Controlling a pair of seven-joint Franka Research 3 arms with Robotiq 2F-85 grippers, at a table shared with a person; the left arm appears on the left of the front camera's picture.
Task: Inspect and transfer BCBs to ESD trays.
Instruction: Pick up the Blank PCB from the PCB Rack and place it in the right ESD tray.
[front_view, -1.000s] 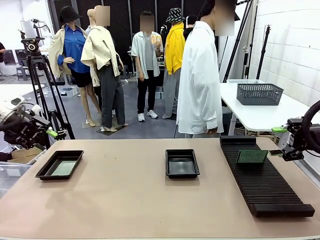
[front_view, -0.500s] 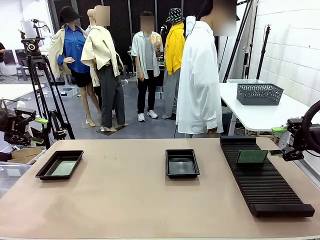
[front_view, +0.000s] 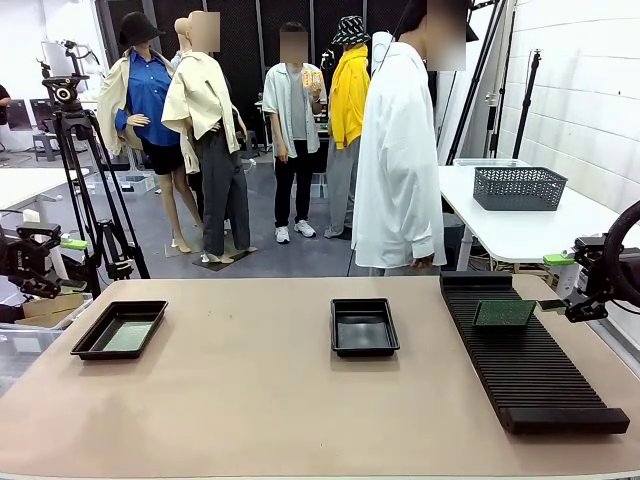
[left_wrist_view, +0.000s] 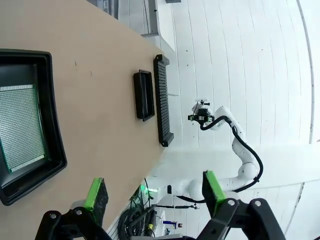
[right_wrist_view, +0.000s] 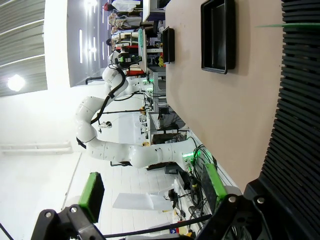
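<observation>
The left end effector (front_view: 62, 263) is wide open and empty, off the desk's (front_view: 250, 400) left edge, near the left ESD tray (front_view: 88, 347) holding one BCB (front_view: 128, 337). The right end effector (front_view: 553, 283) is open and empty, just beside a second BCB (front_view: 503, 313) upright on the ribbed rack (front_view: 540, 380). The left wrist view resolves the trayed BCB's dot grid; from the front it reads plain green.

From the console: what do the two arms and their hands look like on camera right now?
Both arms are white, built of rounded, jointed segments: the right arm and the left arm. The left hand and right hand are black, each with two fingers tipped by green pads. A thick black cable loops beside the right hand's wrist.
</observation>
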